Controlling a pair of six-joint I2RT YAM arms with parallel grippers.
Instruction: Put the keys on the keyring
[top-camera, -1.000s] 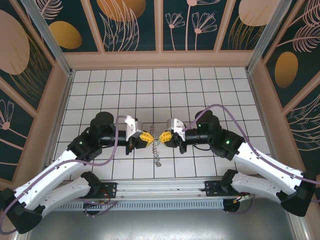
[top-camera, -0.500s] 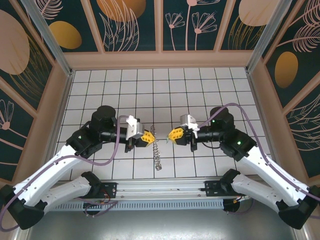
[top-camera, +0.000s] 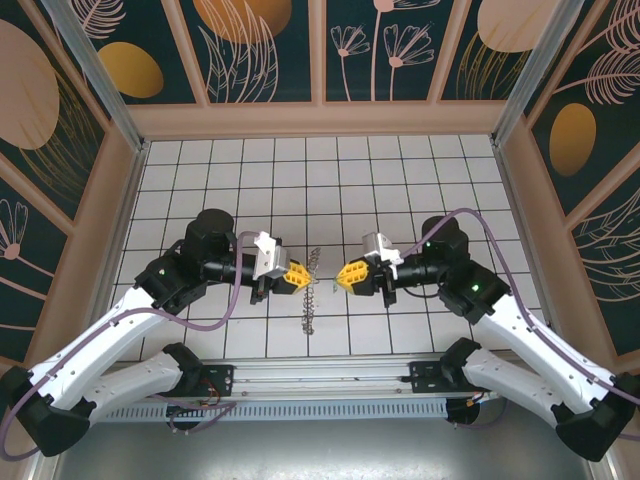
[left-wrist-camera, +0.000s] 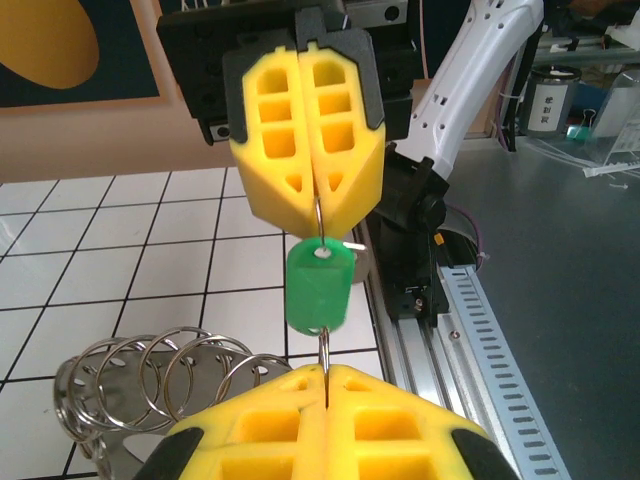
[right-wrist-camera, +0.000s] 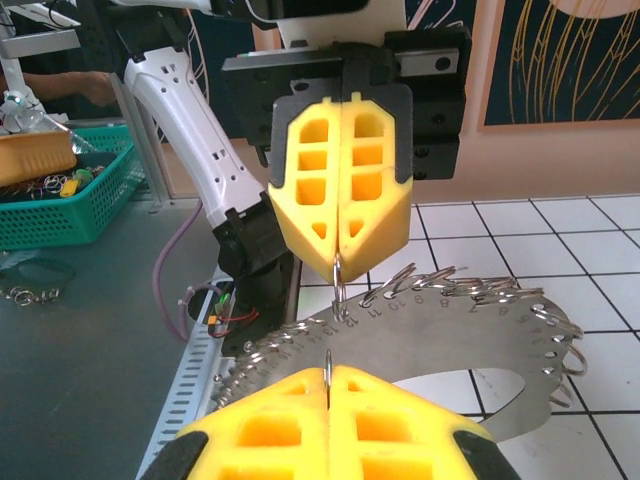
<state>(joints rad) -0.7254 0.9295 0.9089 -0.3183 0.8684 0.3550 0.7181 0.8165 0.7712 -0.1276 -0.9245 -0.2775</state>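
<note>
My left gripper (top-camera: 300, 275) and right gripper (top-camera: 343, 275) face each other tip to tip above the tiled table, a small gap between them. Both are shut. The keyring (right-wrist-camera: 450, 330) is a curved metal strip with numbered holes and several silvery rings; in the top view the keyring (top-camera: 310, 300) hangs below the left gripper. The left gripper (right-wrist-camera: 340, 258) pinches one of its rings. The keys are one green tag (left-wrist-camera: 320, 285) dangling from a thin ring pinched in the right gripper (left-wrist-camera: 318, 205). In the left wrist view the tag hangs just in front of my left gripper (left-wrist-camera: 325, 372).
White tiled table (top-camera: 320, 180) stretches behind the grippers, walled on three sides. A metal rail (top-camera: 320, 385) with the arm bases runs along the near edge. Off the table, a green basket (right-wrist-camera: 60, 200) of small parts stands on a grey bench.
The grippers were touching a second ago, then the right one pulled away to the right and is still apart from the left one. The hanging keyring swung slightly.
</note>
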